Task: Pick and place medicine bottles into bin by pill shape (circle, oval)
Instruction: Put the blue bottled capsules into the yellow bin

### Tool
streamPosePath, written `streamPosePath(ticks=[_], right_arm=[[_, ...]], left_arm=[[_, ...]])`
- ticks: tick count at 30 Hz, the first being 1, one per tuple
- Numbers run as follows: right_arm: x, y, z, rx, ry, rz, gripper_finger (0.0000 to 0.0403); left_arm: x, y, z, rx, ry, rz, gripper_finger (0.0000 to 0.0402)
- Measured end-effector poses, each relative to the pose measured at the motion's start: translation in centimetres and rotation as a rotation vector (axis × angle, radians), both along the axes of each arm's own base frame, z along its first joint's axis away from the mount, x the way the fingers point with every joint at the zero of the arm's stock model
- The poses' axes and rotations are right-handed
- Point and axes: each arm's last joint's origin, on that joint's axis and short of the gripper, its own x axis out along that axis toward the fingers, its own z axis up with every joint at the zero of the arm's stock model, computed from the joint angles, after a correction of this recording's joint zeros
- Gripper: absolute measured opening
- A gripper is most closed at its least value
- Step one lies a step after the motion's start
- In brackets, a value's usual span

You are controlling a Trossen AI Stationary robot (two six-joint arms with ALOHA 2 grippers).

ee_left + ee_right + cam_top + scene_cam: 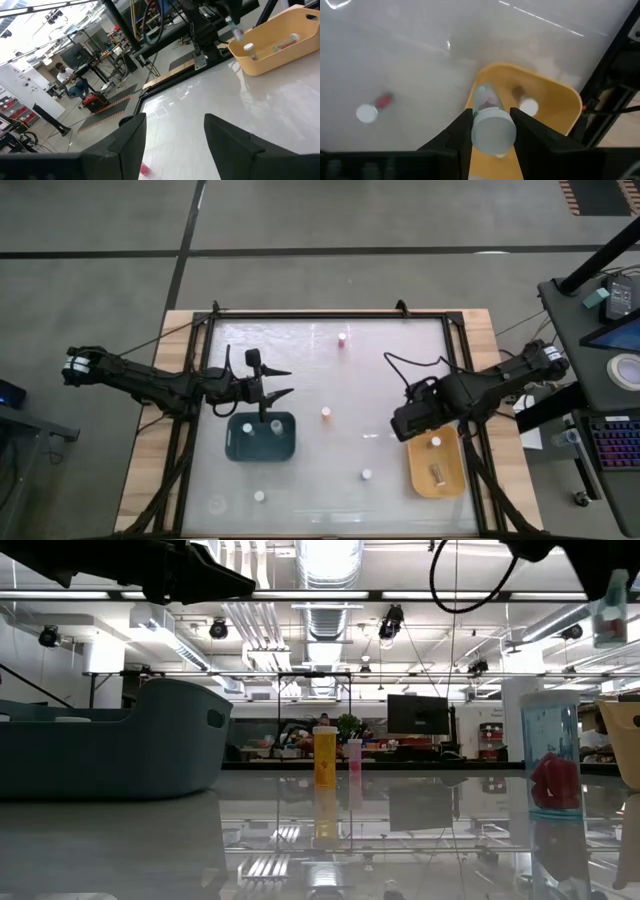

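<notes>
While the right gripper hung above the yellow-orange tray, its fingers were clamped on a clear bottle with a white cap, held cap-up over the tray's far end. Seen from above and going near to far, a white-capped bottle stood near the table's front edge at about 7 o'clock from the table's middle, and another stood at about 5 o'clock, between the two trays. The yellow-orange tray lay at 4 o'clock with one bottle lying on its side and one standing with its white cap up. The dark teal tray lay at 8 o'clock and held two white-capped bottles, just beside each other. Over that tray's far rim hovered the left gripper, its fingers apart and holding nothing. An orange bottle stood near the table's middle, well apart from both trays, and a pink-bodied bottle stood near the far edge at 12 o'clock. In the low view the orange bottle and the pink one appeared just beside each other, with a clear bottle holding red pills nearer the camera at 3 o'clock.
</notes>
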Motion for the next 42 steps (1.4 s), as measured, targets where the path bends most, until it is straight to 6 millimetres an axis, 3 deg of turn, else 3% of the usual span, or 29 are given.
streamPosePath(ticks=[12,25,42], right_arm=[[-1.2,2.1,-1.1,-0.017,0.04,0.036,0.0111],[-1.4,2.2,-1.6,-0.037,0.047,0.065,0.0111],[-2.3,1.8,-5.1,-0.004,-0.004,0.077,0.0111]], left_arm=[[0.0,0.0,0.0,-0.001,0.0,0.0,0.0184],[0.0,0.0,0.0,-0.001,0.0,0.0,0.0184],[0.0,0.0,0.0,-0.004,-0.001,0.0,0.0184]])
